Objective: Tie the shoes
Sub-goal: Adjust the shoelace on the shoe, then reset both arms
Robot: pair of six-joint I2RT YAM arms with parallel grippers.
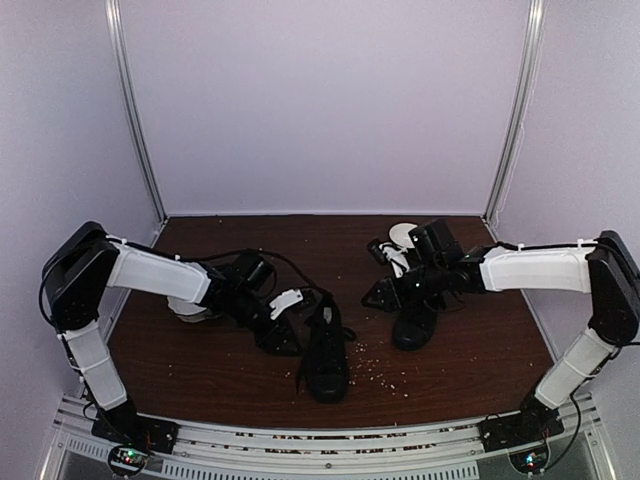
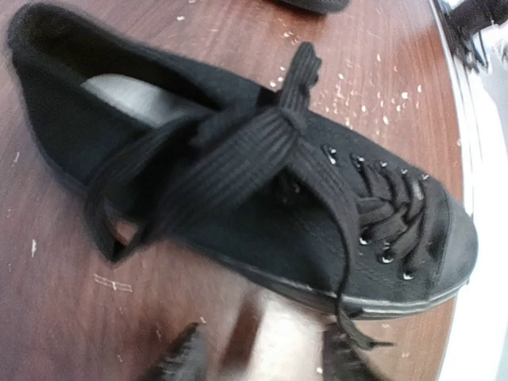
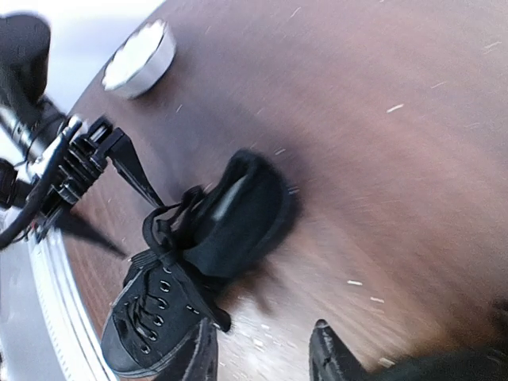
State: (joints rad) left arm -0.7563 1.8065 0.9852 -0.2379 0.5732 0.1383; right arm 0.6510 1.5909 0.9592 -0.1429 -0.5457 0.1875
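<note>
We count two shoes on table (image 1: 200,370).
- Near shoe (image 1: 326,362): table centre, toe toward arm bases. Laces (image 2: 238,155) crossed in loose knot over tongue, one end hanging past sole.
- Second shoe (image 1: 413,330): to its right, apart, beside right wrist.
- Left gripper (image 2: 262,357): just beside near shoe's side, fingers spread, nothing between them.
- Right gripper (image 3: 262,357): over bare wood near same shoe, fingers parted, holding nothing.
- White bowl (image 1: 188,310) under left arm. We note second bowl (image 1: 403,234) at back right.
- Crumbs (image 1: 375,372) scattered between shoes.
</note>
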